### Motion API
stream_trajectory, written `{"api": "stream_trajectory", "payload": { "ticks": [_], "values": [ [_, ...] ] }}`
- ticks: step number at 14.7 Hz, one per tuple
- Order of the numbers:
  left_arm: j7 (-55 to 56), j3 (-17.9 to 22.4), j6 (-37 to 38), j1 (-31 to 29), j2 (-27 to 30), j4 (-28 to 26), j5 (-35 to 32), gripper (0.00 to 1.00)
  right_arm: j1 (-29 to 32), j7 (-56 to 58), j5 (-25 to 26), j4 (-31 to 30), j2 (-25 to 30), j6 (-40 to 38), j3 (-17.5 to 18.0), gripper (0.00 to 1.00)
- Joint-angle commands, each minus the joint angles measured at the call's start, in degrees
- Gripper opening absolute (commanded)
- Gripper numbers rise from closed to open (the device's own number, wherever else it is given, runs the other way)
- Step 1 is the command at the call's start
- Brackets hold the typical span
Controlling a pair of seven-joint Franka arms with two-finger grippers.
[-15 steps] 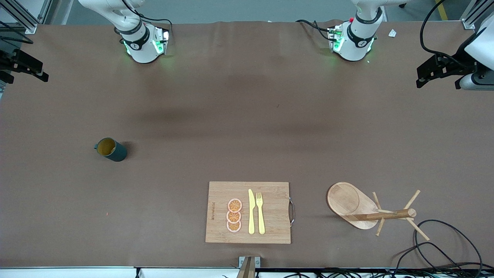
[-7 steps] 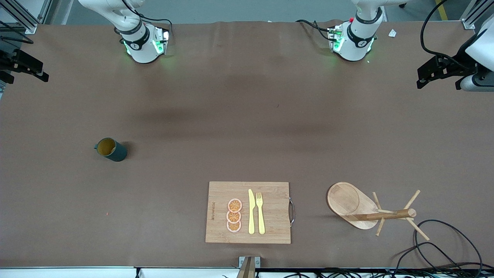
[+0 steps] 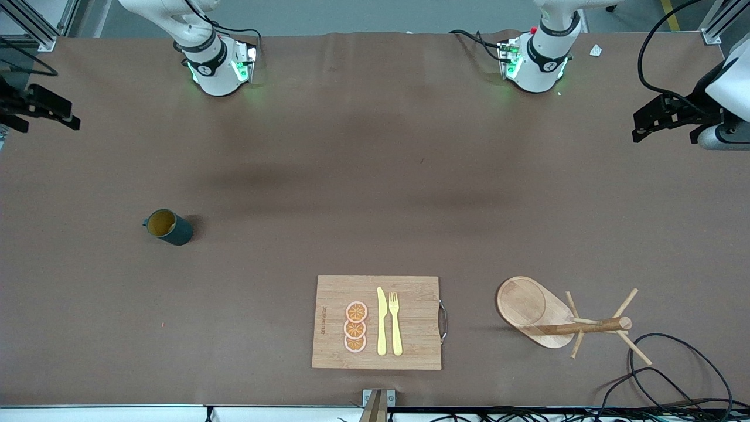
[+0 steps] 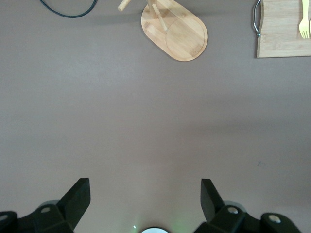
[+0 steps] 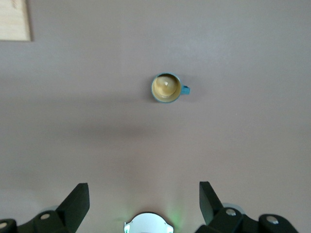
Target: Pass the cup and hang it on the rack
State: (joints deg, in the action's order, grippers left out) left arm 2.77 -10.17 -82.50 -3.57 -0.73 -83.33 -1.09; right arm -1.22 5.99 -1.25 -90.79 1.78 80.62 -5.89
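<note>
The dark teal cup (image 3: 168,227) stands upright on the brown table toward the right arm's end, its small handle sticking out; it also shows in the right wrist view (image 5: 166,88). The wooden rack (image 3: 530,308) with its post and pegs stands toward the left arm's end, near the front camera; it also shows in the left wrist view (image 4: 180,34). My right gripper (image 3: 58,111) (image 5: 144,190) is open and empty, high over the table's edge at its own end. My left gripper (image 3: 647,117) (image 4: 145,187) is open and empty, high over its own end.
A bamboo cutting board (image 3: 416,316) with a yellow knife (image 3: 381,321), a yellow fork (image 3: 395,322) and orange slices (image 3: 355,327) lies between cup and rack, nearer the front camera. Black cables (image 3: 674,375) loop beside the rack at the table's front corner.
Both grippers have shifted slightly at the table's ends. The cup and the rack have not moved.
</note>
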Motion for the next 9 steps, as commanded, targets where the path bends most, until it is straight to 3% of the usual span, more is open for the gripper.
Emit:
{"api": "stream_trajectory", "payload": {
  "ticks": [1, 5, 9],
  "values": [
    [-0.83, -0.20, -1.78, -0.29, 0.29, 0.45, -0.15, 1.00, 0.61, -0.36, 0.11, 2.18, -7.21, 1.64, 0.00, 1.00],
    [-0.05, -0.20, -2.58, -0.38, 0.03, 0.36, -0.14, 1.00, 0.70, 0.16, 0.46, 2.38, -11.97, 5.68, 0.00, 1.00],
    [-0.04, -0.11, -3.37, -1.87, -0.50, 0.36, -0.32, 1.00, 0.26, 2.01, -0.07, -5.87, -12.94, 14.80, 0.18, 1.00]
  ]
}}
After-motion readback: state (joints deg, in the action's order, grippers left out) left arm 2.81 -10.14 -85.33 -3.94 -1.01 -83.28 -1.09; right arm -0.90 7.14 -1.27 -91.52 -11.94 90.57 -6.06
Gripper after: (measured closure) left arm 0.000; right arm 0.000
